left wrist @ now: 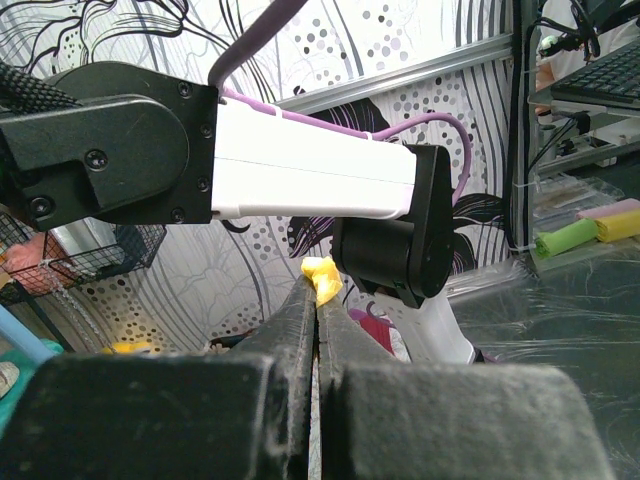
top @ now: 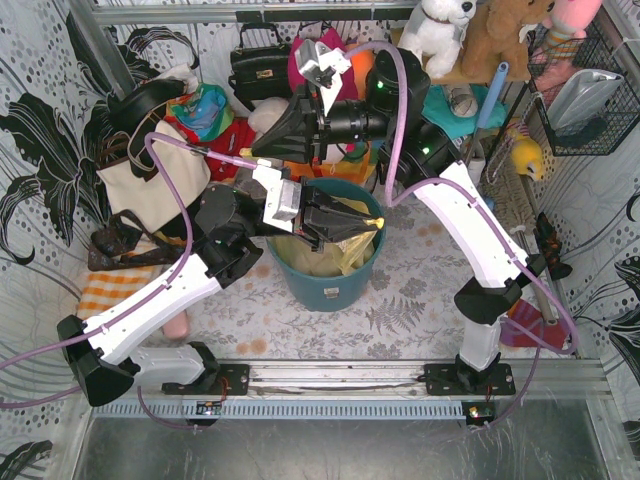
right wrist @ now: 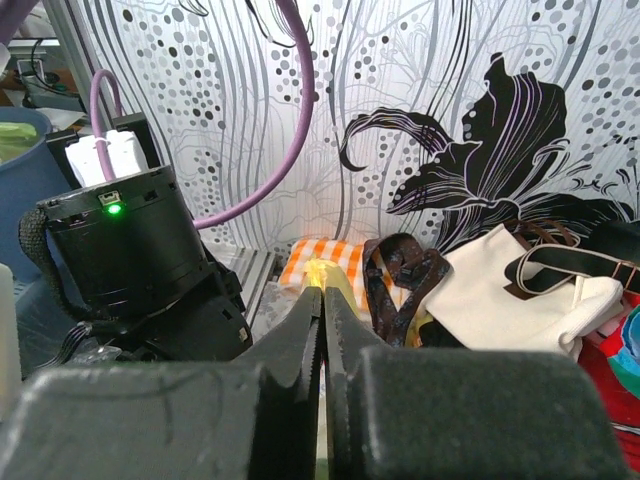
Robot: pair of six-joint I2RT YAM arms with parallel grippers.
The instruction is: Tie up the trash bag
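The trash bag (top: 345, 248), thin yellow-green plastic, sits inside the round teal bin (top: 330, 285) at the middle of the table. My left gripper (top: 376, 222) reaches right over the bin's mouth and is shut on a yellow tuft of the bag's edge (left wrist: 323, 276), which sticks out past its tips (left wrist: 318, 292). My right gripper (top: 258, 150) points left above the bin's far-left side. Its jaws are closed (right wrist: 322, 290) with a small bit of yellow plastic (right wrist: 317, 270) between the tips. Part of the bag is hidden under the left gripper.
A cream tote bag (top: 150, 190) and an orange-checked cloth (top: 108, 296) lie to the left. A black handbag (top: 258, 66), plush toys (top: 440, 25) and a wire basket (top: 585, 100) crowd the back and right. The right forearm (left wrist: 300, 170) passes close in front of the left gripper.
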